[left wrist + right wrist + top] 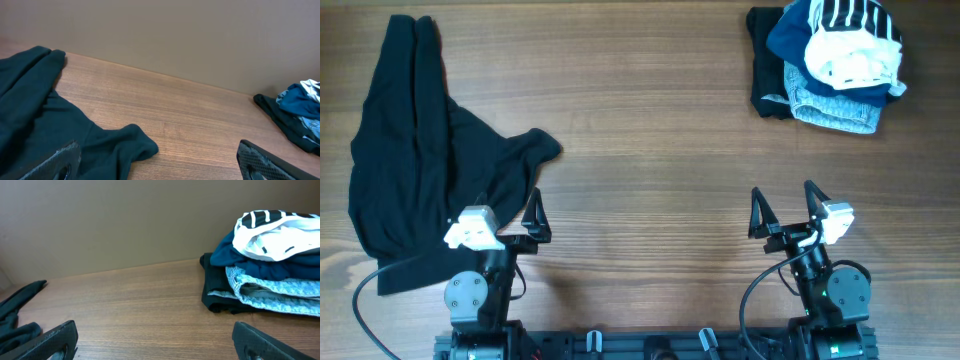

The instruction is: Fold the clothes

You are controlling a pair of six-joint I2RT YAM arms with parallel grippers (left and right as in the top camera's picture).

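A dark, rumpled garment (415, 150) lies spread over the table's left side; it also shows in the left wrist view (35, 120), and its edge shows in the right wrist view (17, 312). My left gripper (508, 212) is open and empty at the garment's near right edge, its left finger over the cloth (159, 162). My right gripper (783, 208) is open and empty above bare wood at the front right (156, 342).
A pile of folded clothes (828, 60) sits at the back right: black at the bottom, light blue, dark blue, and a white-and-striped piece on top. It shows in the right wrist view (265, 270) and in the left wrist view (297, 112).
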